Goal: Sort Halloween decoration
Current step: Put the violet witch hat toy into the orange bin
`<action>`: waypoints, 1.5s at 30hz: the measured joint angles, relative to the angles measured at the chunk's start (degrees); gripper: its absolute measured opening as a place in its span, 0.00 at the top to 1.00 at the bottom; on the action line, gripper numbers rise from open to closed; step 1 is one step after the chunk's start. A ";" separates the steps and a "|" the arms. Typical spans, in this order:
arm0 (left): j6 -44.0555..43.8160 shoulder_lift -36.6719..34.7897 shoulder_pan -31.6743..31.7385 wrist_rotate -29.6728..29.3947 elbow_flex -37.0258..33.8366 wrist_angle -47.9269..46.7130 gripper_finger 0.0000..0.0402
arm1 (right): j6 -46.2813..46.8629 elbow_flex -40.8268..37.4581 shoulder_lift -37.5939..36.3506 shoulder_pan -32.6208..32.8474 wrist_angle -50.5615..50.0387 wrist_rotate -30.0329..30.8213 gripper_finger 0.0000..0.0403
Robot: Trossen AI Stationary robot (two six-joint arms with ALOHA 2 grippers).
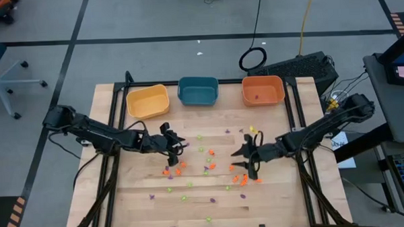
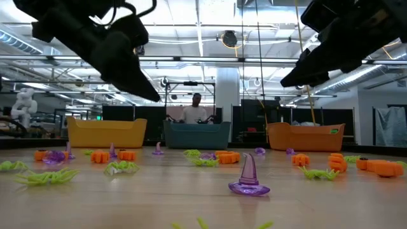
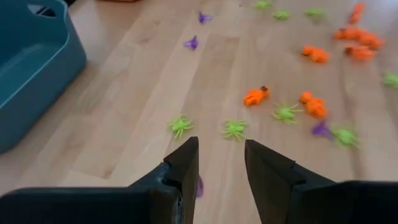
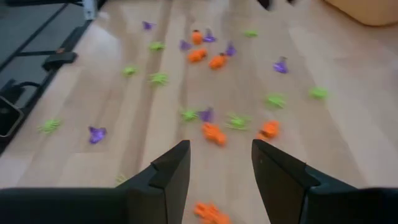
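The Halloween decoration is a scatter of tiny orange point(image 1: 241, 179), light-green point(image 1: 200, 136) and purple point(image 2: 248, 178) trinkets lying on the wooden table point(image 1: 138, 203). My left gripper point(image 1: 175, 147) hovers open over the table's left-middle, slanting down; in its wrist view point(image 3: 221, 163) nothing is between its fingers, and a purple trinket point(image 3: 199, 185) peeks out on the table beside one finger. My right gripper point(image 1: 247, 156) hovers open over the right-middle; in its wrist view point(image 4: 221, 160) an orange trinket point(image 4: 210, 213) lies on the table under the gap.
Along the far edge stand a yellow bin point(image 1: 147, 100), a teal bin point(image 1: 198, 91) and an orange bin point(image 1: 262, 90). Black rails point(image 1: 113, 164) run along both sides of the table. A person point(image 2: 195, 109) is in the room beyond the table.
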 joint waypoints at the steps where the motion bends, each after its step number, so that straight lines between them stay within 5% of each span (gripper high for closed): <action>1: -0.02 0.83 0.00 -0.44 0.00 0.77 0.68 | -0.45 0.00 1.21 0.53 1.39 0.47 0.60; 16: -0.05 14.81 1.64 -3.36 0.00 9.23 0.68 | -1.70 0.02 4.85 1.54 5.35 1.41 0.60; 31: -3.09 17.76 2.43 -0.95 0.00 10.48 0.68 | -1.70 0.07 4.85 1.54 5.33 1.32 0.60; 45: -3.26 17.74 2.45 -0.95 0.00 9.87 0.94 | -1.72 0.09 4.85 1.54 5.33 1.26 0.60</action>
